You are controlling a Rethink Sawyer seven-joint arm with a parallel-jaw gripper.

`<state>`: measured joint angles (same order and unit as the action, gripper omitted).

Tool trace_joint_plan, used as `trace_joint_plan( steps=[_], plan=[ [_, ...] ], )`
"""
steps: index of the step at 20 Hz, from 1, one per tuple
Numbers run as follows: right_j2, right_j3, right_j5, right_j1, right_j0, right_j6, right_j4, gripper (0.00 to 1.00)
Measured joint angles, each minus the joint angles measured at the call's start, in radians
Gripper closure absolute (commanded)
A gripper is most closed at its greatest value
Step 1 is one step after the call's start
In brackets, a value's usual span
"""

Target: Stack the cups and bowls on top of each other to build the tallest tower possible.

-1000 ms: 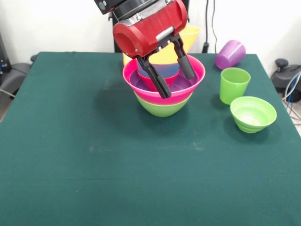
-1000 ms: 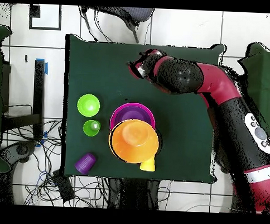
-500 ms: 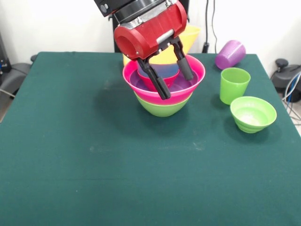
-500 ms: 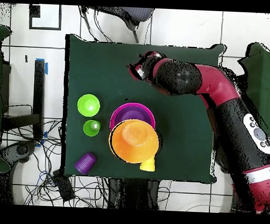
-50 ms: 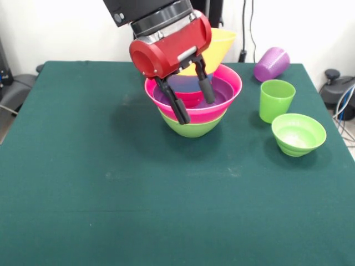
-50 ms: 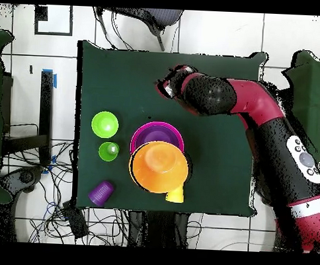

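Observation:
The tower has a green bowl as its base, with a pink bowl, a purple bowl and a small red bowl nested in it. A large orange bowl sits on top of the tower, and a yellow cup sits behind that. My gripper hangs open and empty on the camera side of the tower, apart from it. A green cup stands upright. A purple cup lies on its side.
A small light green bowl sits near the green cup at the table's right side in the front view. The purple cup lies near the table's back corner. The table wears a dark green cloth.
In the front view my gripper has shifted a little to the left across the tower's front, still open. The bowls and cups have not moved.

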<state>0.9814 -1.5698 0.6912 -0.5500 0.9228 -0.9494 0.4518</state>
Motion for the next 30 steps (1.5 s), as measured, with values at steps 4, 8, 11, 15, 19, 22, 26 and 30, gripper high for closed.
trace_joint_plan(
  steps=[4,8,11,15,19,22,26,30],
  plan=[
    [-0.025,0.003,0.009,-0.006,-0.024,0.0,0.064,0.0],
    [-0.041,0.005,0.016,-0.008,-0.04,0.0,0.108,0.0],
    [-0.05,0.01,0.018,-0.008,-0.048,0.0,0.124,0.0],
    [-0.062,0.022,0.044,-0.008,-0.056,0.0,0.108,0.0],
    [-0.074,0.038,0.088,-0.008,-0.064,0.0,0.077,0.0],
    [-0.083,0.051,0.123,-0.008,-0.065,0.0,0.062,0.0],
    [-0.101,0.058,0.139,-0.008,-0.063,0.0,0.055,0.0],
    [-0.115,0.058,0.139,-0.008,-0.06,0.0,0.055,0.0]
  ],
)
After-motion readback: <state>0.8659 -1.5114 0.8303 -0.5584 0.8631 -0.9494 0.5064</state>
